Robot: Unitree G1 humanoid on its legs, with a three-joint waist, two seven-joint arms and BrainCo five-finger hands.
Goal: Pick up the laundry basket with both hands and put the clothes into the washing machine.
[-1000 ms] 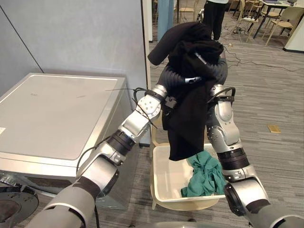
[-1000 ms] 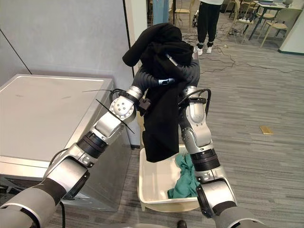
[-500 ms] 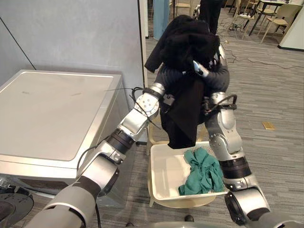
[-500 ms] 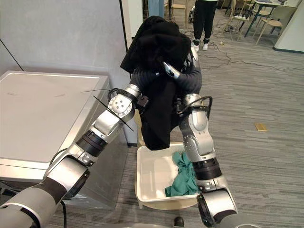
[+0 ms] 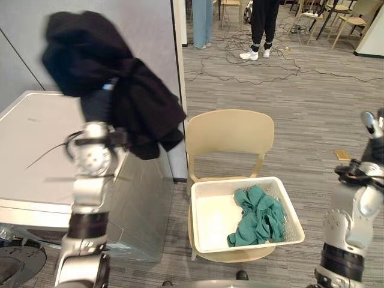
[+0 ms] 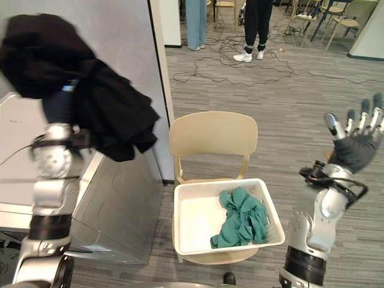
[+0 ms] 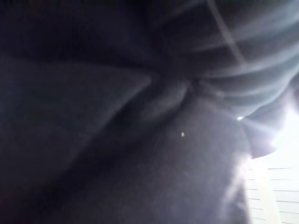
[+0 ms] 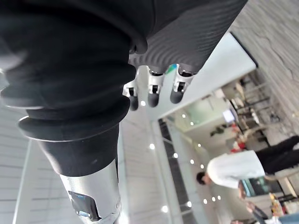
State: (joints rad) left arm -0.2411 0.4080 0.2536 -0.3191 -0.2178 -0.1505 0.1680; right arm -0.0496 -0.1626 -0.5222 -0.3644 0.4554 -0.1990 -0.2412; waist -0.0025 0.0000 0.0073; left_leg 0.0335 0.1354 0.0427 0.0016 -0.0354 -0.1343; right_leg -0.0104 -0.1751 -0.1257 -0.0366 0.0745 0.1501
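While both arms held it over the basket a moment ago, the washing machine (image 5: 30, 150) now has the black garment (image 5: 129, 99) swung above it on the left arm, so loading looks near. The basket (image 5: 201, 222) sits on the chair (image 5: 230, 135) with the green cloth (image 5: 259, 217) inside. The right hand (image 6: 359, 144) has let go, fingers spread. The left hand is buried in cloth, closed and holding the garment.

Both eye views are looking down from the head, sharing the chair (image 5: 230, 133), basket (image 5: 211, 217) and washing machine (image 5: 48, 150). The left wrist view is pressing close against the black garment (image 7: 140, 121); the right wrist view is facing upward past the right hand (image 8: 153, 91).
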